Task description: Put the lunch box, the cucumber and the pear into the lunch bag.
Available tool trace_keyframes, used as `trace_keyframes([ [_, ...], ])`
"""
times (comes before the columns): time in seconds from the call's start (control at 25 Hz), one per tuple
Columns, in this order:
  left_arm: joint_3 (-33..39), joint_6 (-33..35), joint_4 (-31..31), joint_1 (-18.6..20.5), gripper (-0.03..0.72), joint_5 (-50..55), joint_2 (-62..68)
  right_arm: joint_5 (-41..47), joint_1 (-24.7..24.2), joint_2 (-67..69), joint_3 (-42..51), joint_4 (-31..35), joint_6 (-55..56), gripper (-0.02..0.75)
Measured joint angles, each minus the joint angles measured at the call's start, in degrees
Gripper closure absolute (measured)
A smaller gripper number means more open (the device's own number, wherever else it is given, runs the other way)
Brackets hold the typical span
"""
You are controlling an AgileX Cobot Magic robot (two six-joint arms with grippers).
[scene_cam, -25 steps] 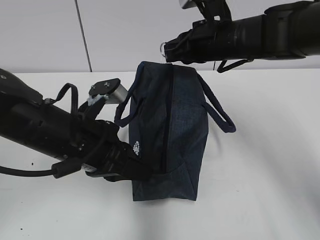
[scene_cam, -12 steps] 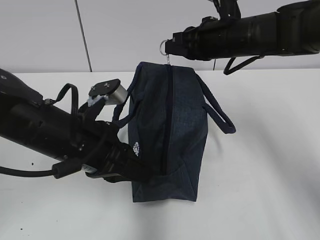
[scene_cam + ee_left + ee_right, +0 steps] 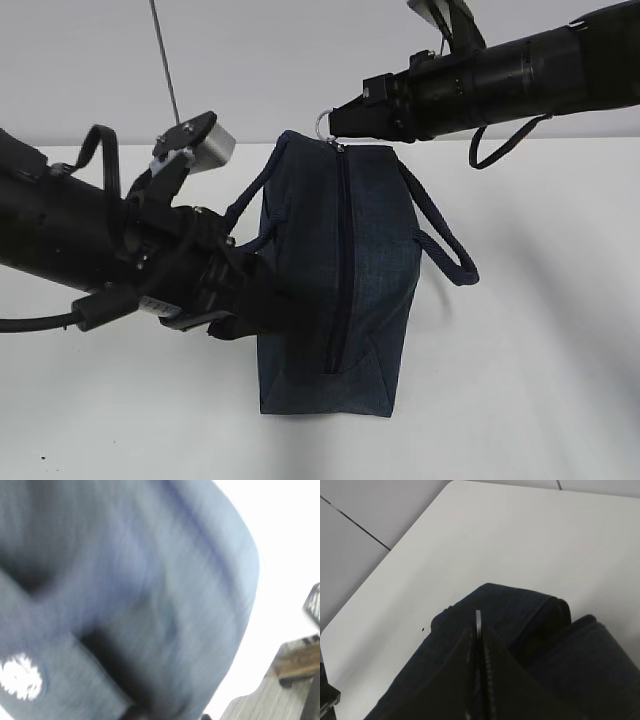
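Lunch bag (image 3: 335, 280) sits mid-table, zipped; soft fabric, sags w/o support, so hold by seams. Left gripper (image 3: 262, 305) at its side, jaws partly open. Right gripper (image 3: 479, 645) pinches ring pull (image 3: 323, 123).

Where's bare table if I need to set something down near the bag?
Open table lies right of the lunch bag, beyond its right handle, and in front of the bag. The bag's left side is crowded by the left arm; the right gripper holds the ring pull above.
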Motion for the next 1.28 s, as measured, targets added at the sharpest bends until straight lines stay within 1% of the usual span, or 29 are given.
trace_keyframes([
  [0.04, 0.0, -0.48, 0.0, 0.0, 0.379, 0.0, -0.65, 0.87, -0.24, 0.0, 0.0, -0.67, 1.07, 0.732],
  [0.08, 0.0, -0.83, -0.06, 0.0, 0.358, 0.12, -1.45, 1.72, -0.52, 0.0, 0.0, -1.06, 1.62, 0.733],
  [0.2, 0.0, -1.08, -0.36, 0.0, 0.326, 0.2, -3.8, 3.02, -1.09, 0.0, 0.0, -1.56, 2.81, 0.732],
  [0.44, 0.0, -1.09, -5.17, 0.0, 0.317, -5.33, -8.45, 3.58, -1.08, 0.0, -0.02, -1.8, 3.3, 0.732],
  [0.64, -0.08, -1.19, -10.95, 0.0, 0.316, -11.57, -8.91, 3.61, -1.08, 0.0, -0.02, -1.8, 3.39, 0.732],
  [0.72, -0.97, -1.2, -12.36, 0.0, 0.316, -14.39, -8.07, 3.71, -1.2, 0.0, -0.02, -1.8, 3.39, 0.732],
  [0.84, -4.5, -1.2, -13.17, 0.0, 0.316, -16.18, -4.84, 3.83, -1.53, 0.0, -0.12, -0.75, 3.39, 0.732],
  [0.96, -8.01, -1.2, -13.41, 0.0, 0.331, -18.01, -0.6, 4.01, -2.31, 0.0, -0.12, 0.79, 3.43, 0.732],
  [1.08, -10.51, -1.2, -13.68, 0.0, 0.365, -19.49, 3.28, 4.12, -2.49, 0.0, -0.12, 1.19, 3.53, 0.732],
  [1.28, -11.56, -1.2, -13.81, 0.0, 0.435, -19.48, 7.05, 4.35, -2.63, 0.0, -0.12, 1.19, 3.66, 0.732],
])
